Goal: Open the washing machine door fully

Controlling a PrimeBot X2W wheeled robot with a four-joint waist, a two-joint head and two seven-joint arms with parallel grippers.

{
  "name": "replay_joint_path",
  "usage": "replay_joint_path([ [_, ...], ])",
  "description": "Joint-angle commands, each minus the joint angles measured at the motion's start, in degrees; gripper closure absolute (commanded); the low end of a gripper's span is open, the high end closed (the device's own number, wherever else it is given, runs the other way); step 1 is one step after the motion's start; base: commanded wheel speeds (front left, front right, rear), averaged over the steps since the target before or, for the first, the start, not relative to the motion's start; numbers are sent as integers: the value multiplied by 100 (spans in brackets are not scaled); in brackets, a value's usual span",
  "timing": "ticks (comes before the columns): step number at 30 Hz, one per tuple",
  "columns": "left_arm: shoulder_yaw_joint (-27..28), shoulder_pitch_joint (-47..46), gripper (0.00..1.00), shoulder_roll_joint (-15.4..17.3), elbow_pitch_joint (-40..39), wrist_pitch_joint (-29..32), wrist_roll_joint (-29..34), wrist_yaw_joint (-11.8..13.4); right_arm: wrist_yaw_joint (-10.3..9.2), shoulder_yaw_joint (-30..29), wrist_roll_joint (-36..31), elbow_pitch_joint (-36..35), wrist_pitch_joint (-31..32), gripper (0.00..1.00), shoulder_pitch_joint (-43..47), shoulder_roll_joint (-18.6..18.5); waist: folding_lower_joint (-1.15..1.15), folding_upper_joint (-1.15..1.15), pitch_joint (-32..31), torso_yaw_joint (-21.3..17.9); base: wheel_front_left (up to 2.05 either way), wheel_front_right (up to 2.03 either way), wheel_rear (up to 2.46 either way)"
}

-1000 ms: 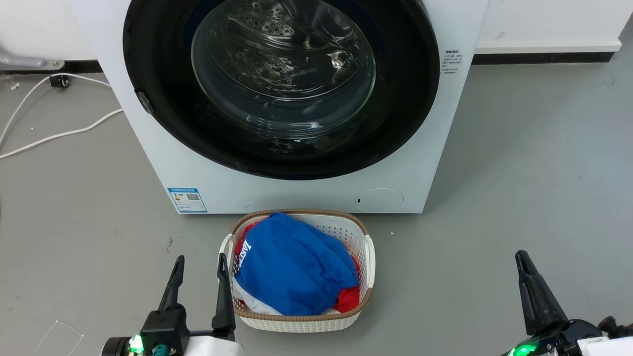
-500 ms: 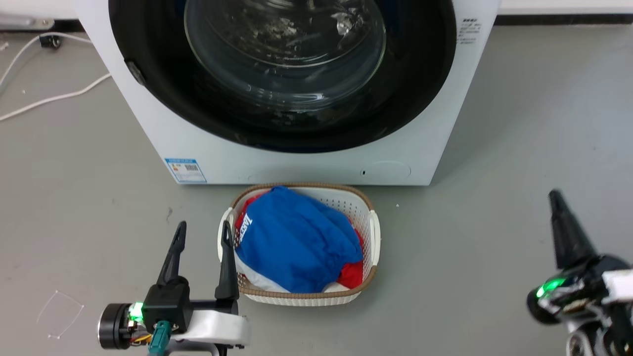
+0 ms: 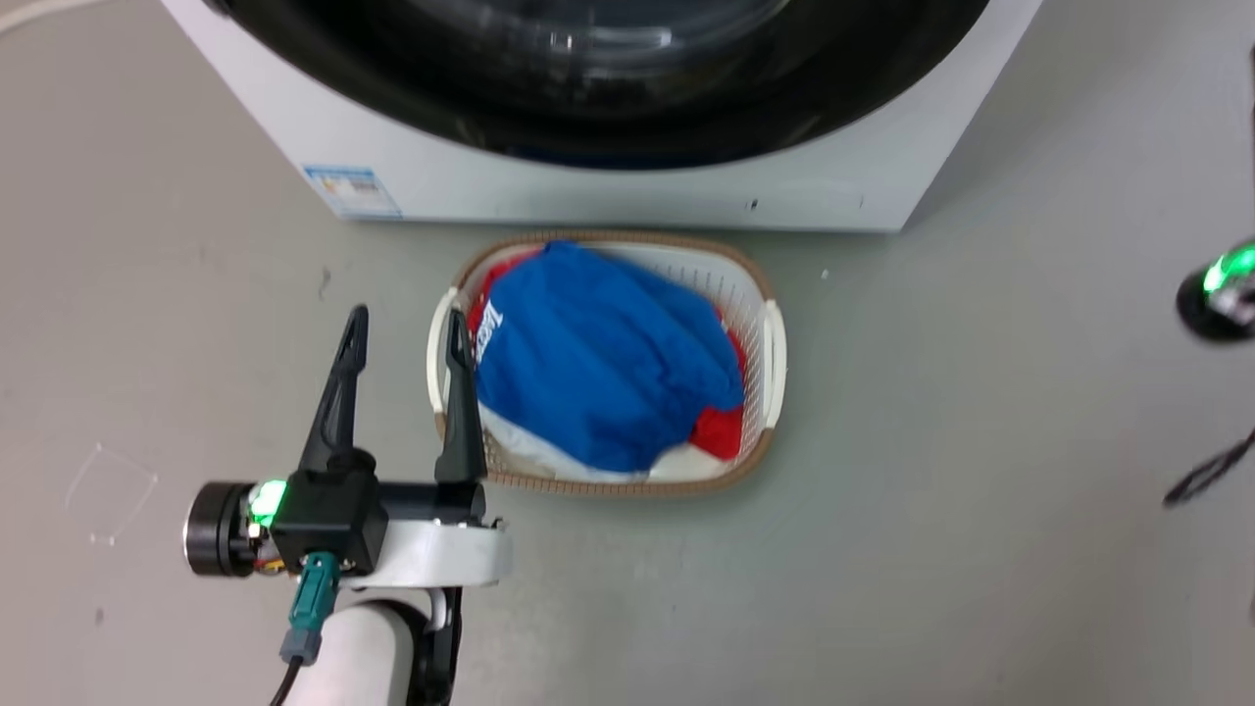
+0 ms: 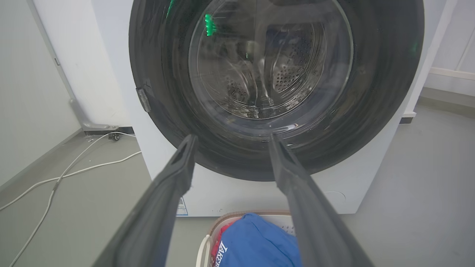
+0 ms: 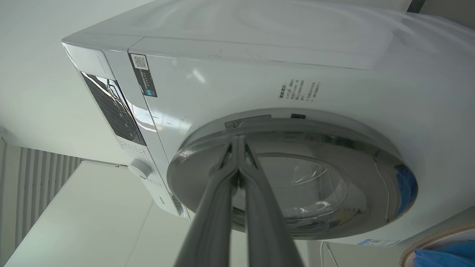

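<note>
The washing machine (image 3: 588, 191) is a white box at the top of the head view. Its glossy black round door (image 3: 686, 127) stands slightly ajar, its right edge off the front. In the left wrist view the door (image 4: 382, 74) and its glass bowl face me, with the steel drum showing through the glass. My left gripper (image 3: 405, 319) is open and holds nothing, low in front of the machine beside the basket; its fingers (image 4: 178, 174) frame the door's lower half. My right gripper (image 5: 237, 141) is shut and holds nothing, its tips pointing at the door's rim (image 5: 352, 155). Whether they touch is unclear.
A white laundry basket (image 3: 775, 343) with blue and red clothes (image 3: 608, 363) sits on the grey floor just in front of the machine. White cables (image 4: 66, 174) run along the floor by the wall, left of the machine. My right wrist (image 3: 1221, 289) glows green at the head view's right edge.
The head camera has tilted down, so the machine slid up the picture. My right arm has moved forward toward the machine and out to the right edge. The left gripper stays beside the basket.
</note>
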Motion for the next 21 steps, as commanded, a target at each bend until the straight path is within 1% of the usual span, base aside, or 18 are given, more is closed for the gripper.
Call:
replay_joint_path([
  [1, -23, -115, 0, -9, -34, -16, 28, 12, 1, -3, 17, 122, 63, 100, -241, -64, -1, 0, 375, 94, 0, 0, 0],
  [7, -124, -423, 0, -9, -167, -16, -3, 111, 1, 75, -53, 762, 455, 100, -1376, -458, -1, 0, 929, 215, 0, 0, 0],
  [12, -163, -576, 0, -10, -265, -16, -45, 201, 1, 379, -285, 1004, 821, 100, -2063, -686, -1, 0, 1241, 292, 0, 0, 0],
  [21, -272, -771, 0, -10, -374, -16, -87, 272, 1, 804, -640, 1410, 1093, 100, -2953, -826, -1, 0, 1563, 410, 0, 0, 0],
])
